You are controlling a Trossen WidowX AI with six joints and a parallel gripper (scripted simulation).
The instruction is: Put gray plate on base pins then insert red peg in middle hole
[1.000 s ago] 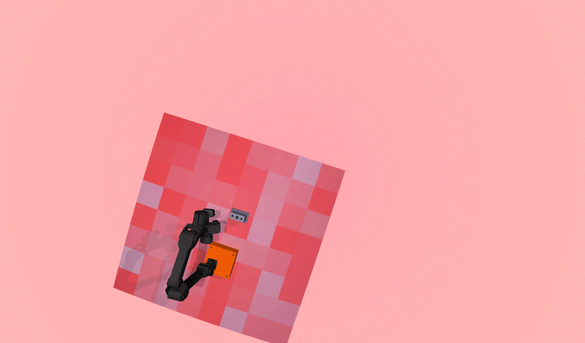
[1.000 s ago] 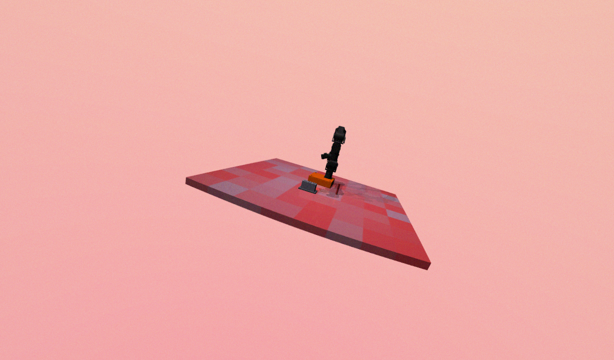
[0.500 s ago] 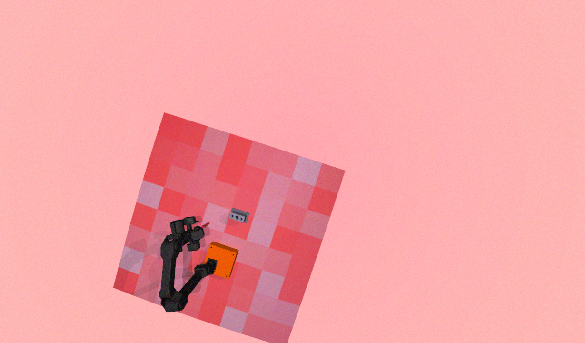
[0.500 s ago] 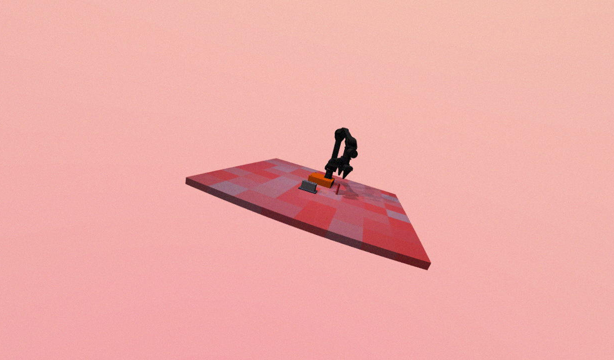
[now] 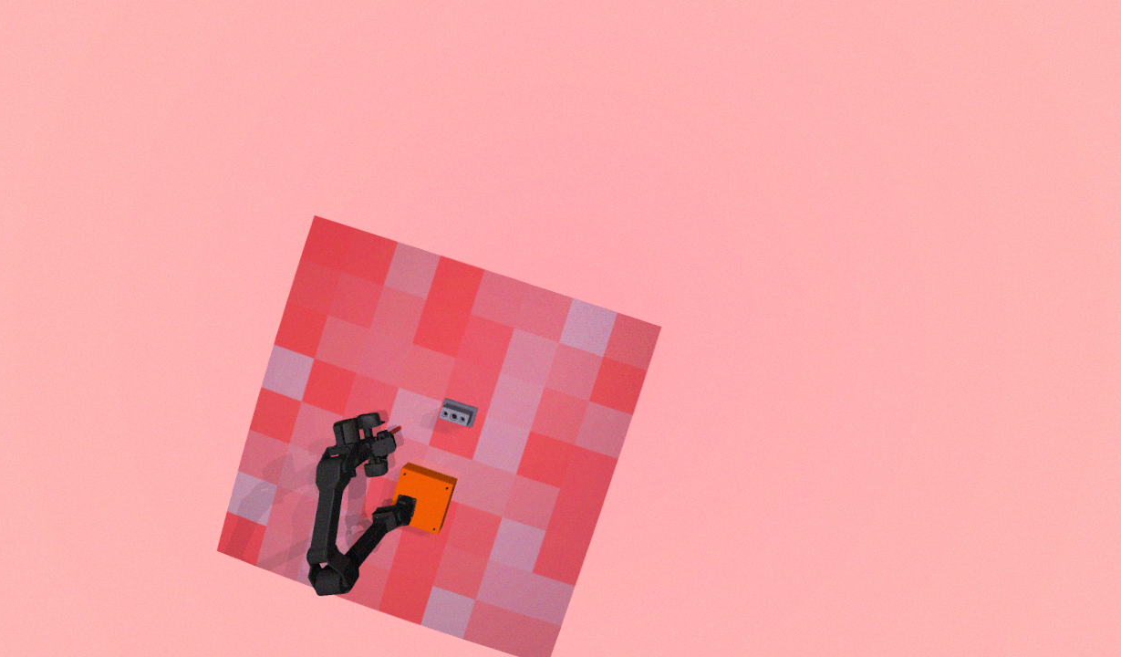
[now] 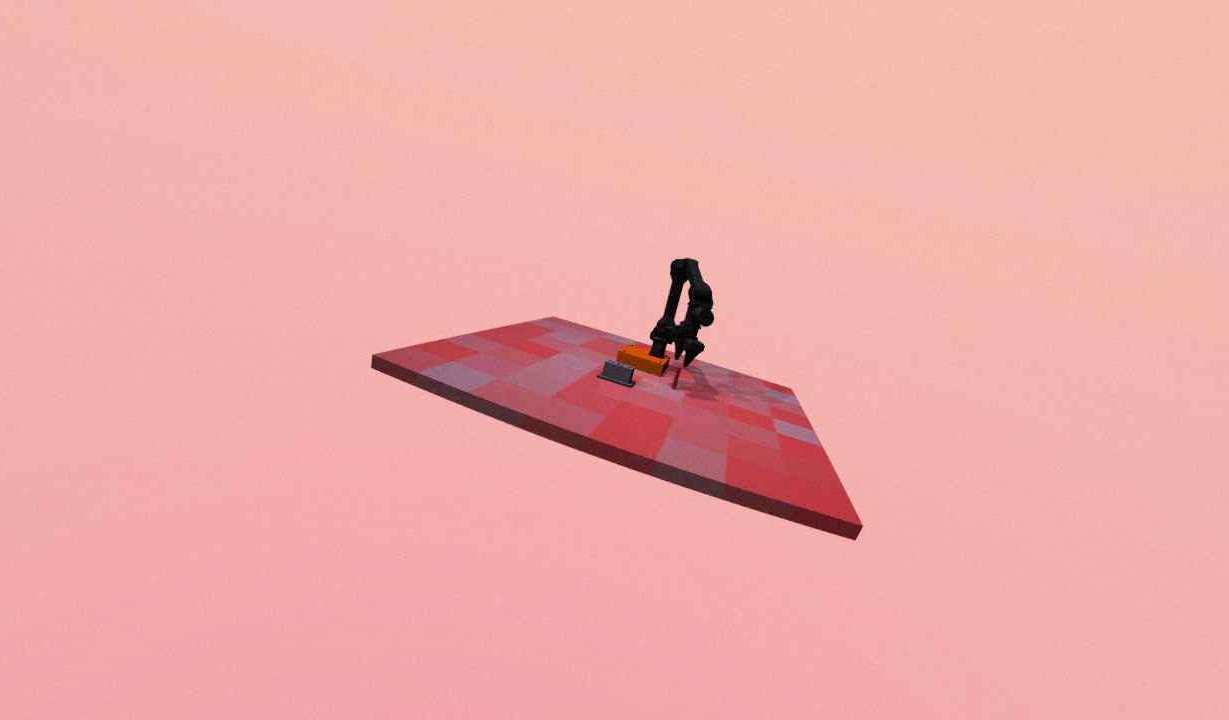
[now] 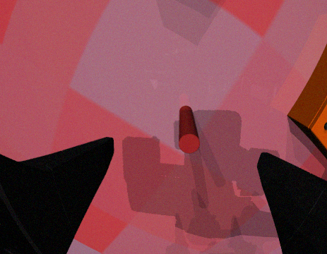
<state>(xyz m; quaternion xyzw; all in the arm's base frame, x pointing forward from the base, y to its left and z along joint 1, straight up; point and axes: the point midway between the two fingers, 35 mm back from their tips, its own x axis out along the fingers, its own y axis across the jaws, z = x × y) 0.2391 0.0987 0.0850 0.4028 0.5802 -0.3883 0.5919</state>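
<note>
Black metal-look gripper (image 5: 390,426) (image 6: 682,361) (image 7: 188,154) is spread wide above the slim red cylindrical peg (image 5: 395,430) (image 6: 675,378) (image 7: 188,128), which stands upright inward from the worktop's left edge (image 5: 265,383), so I'd centre on it, drop straight down, then squeeze gently

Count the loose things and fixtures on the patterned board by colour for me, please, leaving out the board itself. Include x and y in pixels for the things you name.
Red: 1, the peg (image 5: 396,430) (image 6: 675,378) (image 7: 188,141)
Orange: 1, the block (image 5: 433,500) (image 6: 641,360) (image 7: 326,141)
Gray: 1, the holed piece (image 5: 458,414) (image 6: 617,373)
Black: 1, the robot arm (image 5: 327,510) (image 6: 674,295)
Total: 4
</note>
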